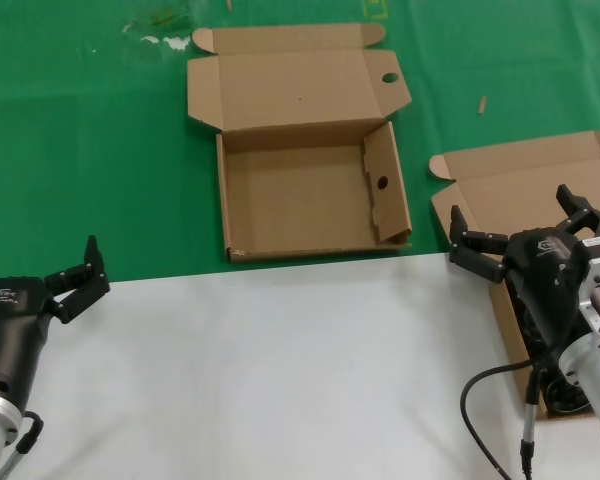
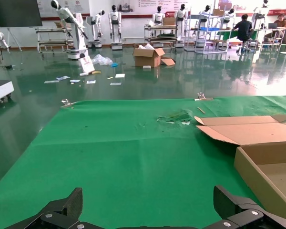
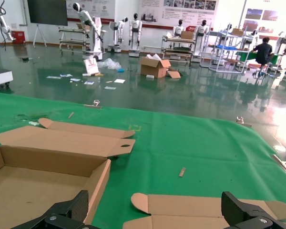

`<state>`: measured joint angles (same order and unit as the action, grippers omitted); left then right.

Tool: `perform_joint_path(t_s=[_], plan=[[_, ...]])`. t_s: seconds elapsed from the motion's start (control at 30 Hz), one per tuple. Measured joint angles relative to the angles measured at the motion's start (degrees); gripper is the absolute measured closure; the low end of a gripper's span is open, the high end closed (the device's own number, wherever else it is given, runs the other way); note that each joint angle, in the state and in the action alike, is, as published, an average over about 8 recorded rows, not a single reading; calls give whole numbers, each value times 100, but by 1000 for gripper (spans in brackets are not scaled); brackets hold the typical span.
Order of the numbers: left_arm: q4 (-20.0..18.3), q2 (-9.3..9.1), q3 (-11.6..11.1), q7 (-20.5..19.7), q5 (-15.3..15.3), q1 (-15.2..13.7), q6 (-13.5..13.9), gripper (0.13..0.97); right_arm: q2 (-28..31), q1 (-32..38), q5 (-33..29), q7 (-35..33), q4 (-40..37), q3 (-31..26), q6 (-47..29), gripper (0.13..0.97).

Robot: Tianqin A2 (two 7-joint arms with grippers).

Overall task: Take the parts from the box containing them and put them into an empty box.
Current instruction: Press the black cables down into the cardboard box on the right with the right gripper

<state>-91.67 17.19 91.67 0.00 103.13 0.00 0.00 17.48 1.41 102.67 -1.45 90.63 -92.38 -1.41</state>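
The empty box (image 1: 300, 200), a wide shallow brown carton with a holed inner partition on its right side, lies open on the green mat at centre back. It also shows in the left wrist view (image 2: 269, 176) and the right wrist view (image 3: 43, 181). The box containing the parts (image 1: 525, 180) is at the right with its plain lid open; the lid also shows in the right wrist view (image 3: 205, 210). A black cord bundle (image 1: 563, 393) shows inside it, mostly hidden by my right arm. My right gripper (image 1: 515, 215) is open and empty above that box. My left gripper (image 1: 80, 278) is open and empty at the lower left.
A white surface (image 1: 280, 370) covers the near half of the table and a green mat (image 1: 80, 150) the far half. A small wood chip (image 1: 483, 103) lies on the mat between the cartons. White scuffs (image 1: 160, 40) mark the far left.
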Motion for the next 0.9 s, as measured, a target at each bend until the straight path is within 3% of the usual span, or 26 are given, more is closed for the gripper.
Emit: perform_joint_path(t_s=[0.33,0.63,0.77,0.9], plan=[[0,0,0,0,0,0,0,132,159,-103,27,51,163,-64,-27,129],[0,0,0,0,0,0,0,132,1213,-737,293,455,939,-239,-137,129],[0,0,0,0,0,0,0,132,1812,-1290,410,548,1311,58,-528,129],[0,0,0,0,0,0,0,132,2310,-1910,536,367,1508,708,-1198,129]])
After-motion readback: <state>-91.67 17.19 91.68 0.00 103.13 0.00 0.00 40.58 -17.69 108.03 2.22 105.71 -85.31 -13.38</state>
